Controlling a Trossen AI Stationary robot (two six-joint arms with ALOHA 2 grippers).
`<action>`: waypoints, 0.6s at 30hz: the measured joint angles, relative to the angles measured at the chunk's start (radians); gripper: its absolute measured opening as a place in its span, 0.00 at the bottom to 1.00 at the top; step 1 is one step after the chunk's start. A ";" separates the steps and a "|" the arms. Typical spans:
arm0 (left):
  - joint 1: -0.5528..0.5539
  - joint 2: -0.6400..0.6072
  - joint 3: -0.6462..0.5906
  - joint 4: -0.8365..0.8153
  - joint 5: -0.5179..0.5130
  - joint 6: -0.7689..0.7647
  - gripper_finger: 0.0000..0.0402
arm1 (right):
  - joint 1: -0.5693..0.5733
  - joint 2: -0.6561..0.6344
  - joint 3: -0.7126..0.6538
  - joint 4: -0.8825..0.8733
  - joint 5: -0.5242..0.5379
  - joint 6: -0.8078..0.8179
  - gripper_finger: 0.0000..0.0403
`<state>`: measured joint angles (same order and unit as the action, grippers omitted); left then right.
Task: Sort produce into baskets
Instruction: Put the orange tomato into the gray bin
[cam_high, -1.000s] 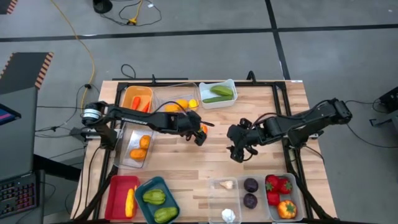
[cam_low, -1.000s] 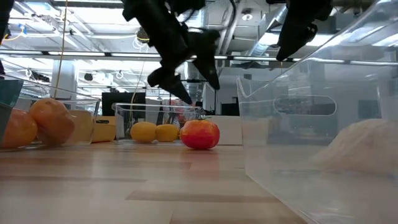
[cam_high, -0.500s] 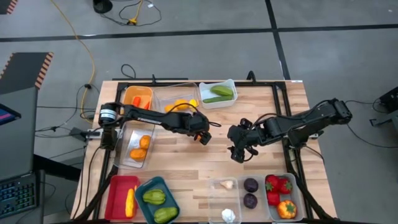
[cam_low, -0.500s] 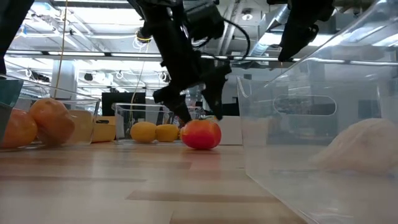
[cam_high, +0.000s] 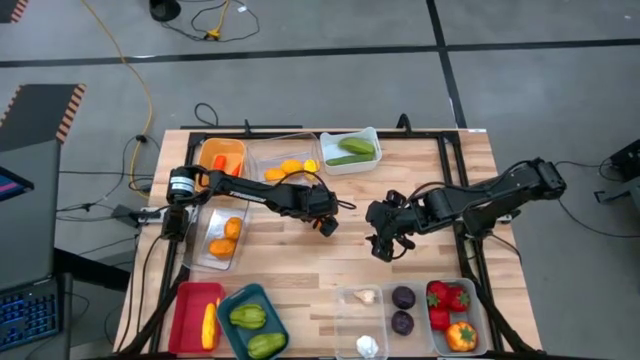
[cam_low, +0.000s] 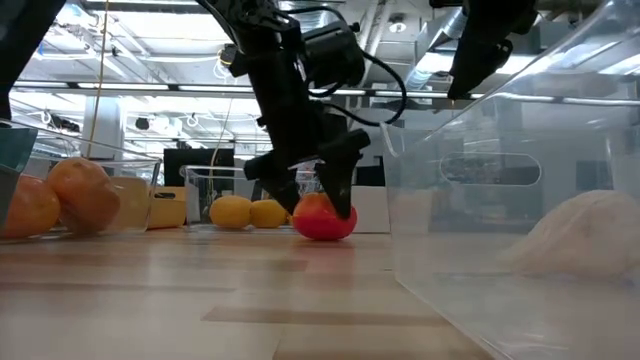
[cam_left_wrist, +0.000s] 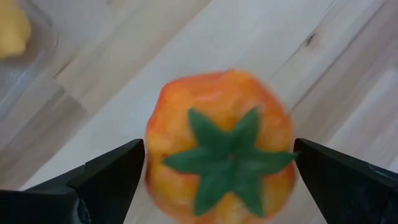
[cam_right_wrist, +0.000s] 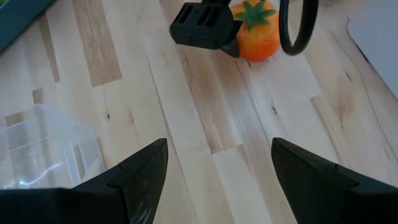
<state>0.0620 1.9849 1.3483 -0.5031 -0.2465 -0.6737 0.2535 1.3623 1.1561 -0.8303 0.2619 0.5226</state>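
Over the counter, my left claw straddles the tomato, wide; I'd lower squarely before closing.

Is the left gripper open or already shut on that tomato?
Open. The left gripper straddles the tomato, with a fingertip right at each side.

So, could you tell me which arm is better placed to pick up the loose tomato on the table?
The left. Its gripper is open with a finger on each side of the tomato, while the right gripper hangs open, apart from it.
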 joint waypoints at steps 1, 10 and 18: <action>0.000 0.002 0.001 0.010 -0.001 0.004 0.99 | 0.000 0.000 0.000 0.000 0.000 0.000 0.78; -0.001 0.012 0.002 0.013 0.003 0.035 0.81 | 0.000 -0.008 0.000 -0.012 0.001 -0.009 0.78; -0.013 0.012 0.001 0.049 0.006 0.094 0.76 | 0.001 -0.128 -0.036 -0.095 0.007 0.024 0.78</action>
<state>0.0495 1.9968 1.3495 -0.4545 -0.2402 -0.5798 0.2542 1.2342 1.1205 -0.9248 0.2691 0.5471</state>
